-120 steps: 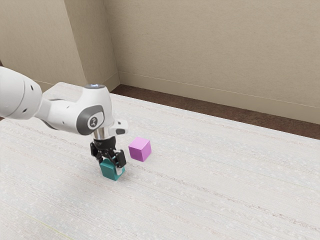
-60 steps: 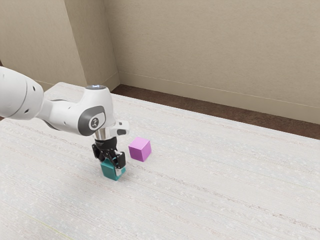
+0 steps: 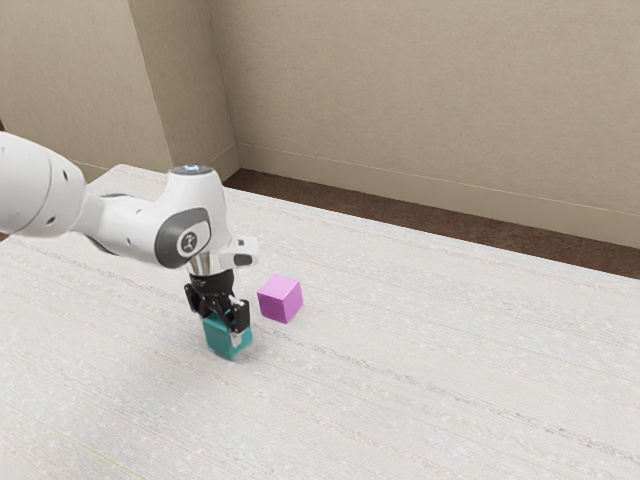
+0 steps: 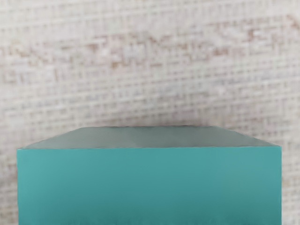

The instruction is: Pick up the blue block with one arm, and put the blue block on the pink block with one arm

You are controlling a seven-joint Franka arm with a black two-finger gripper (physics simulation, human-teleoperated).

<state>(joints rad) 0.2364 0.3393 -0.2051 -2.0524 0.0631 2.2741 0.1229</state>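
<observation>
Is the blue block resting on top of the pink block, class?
No: the blue block is held in the gripper, apart from the pink block, which stands to the exterior view's right of it.

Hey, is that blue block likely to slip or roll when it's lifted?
Probably won't roll: the blue block is a flat-faced cube. Its faces look smooth, so it might slip a little in the gripper. Likely rigid: its edges look straight.

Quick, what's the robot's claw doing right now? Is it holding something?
Gripper: closed on the teal block, one finger on each side of it.
</observation>
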